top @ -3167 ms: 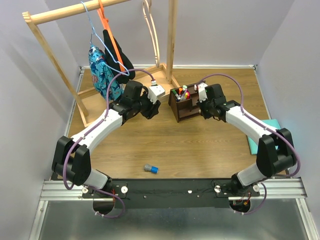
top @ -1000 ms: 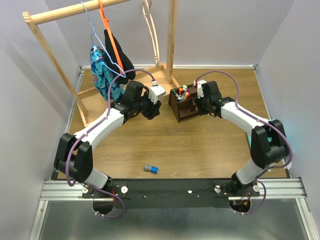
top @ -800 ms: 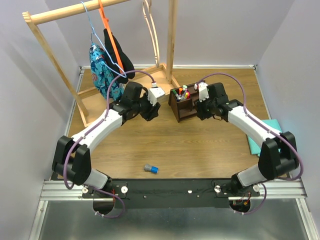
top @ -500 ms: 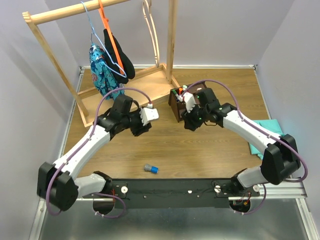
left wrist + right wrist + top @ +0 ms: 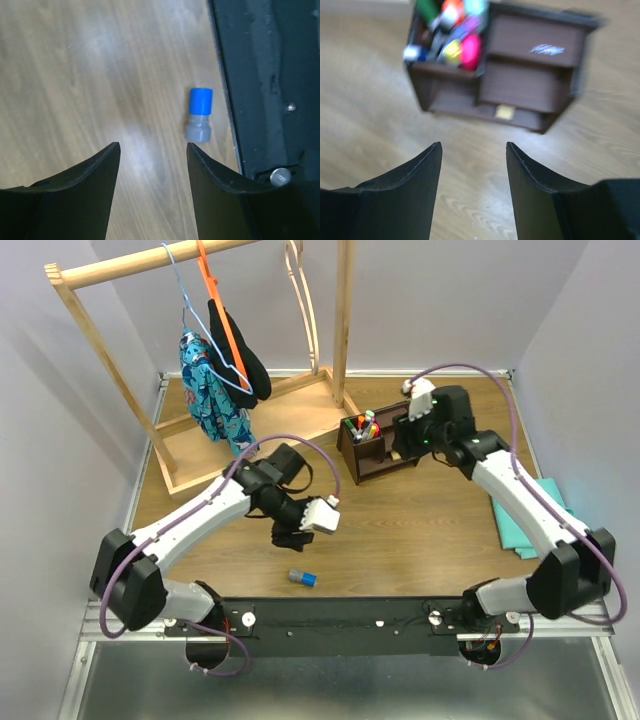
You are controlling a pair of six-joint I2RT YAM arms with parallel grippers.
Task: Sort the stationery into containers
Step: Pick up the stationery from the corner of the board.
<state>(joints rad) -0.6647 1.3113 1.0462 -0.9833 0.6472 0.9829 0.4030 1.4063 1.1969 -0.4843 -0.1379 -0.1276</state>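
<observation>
Pickup of the cylinder is, we judge, the step in hand. From above it lies on the tabletop, left claw just beyond it, organiser well apart. Left wrist: claw wide, empty, cylinder ahead and right of the gap; we'd centre over it before descending. Right wrist: right claw wide, empty, facing the organiser, well away from the cylinder.
</observation>
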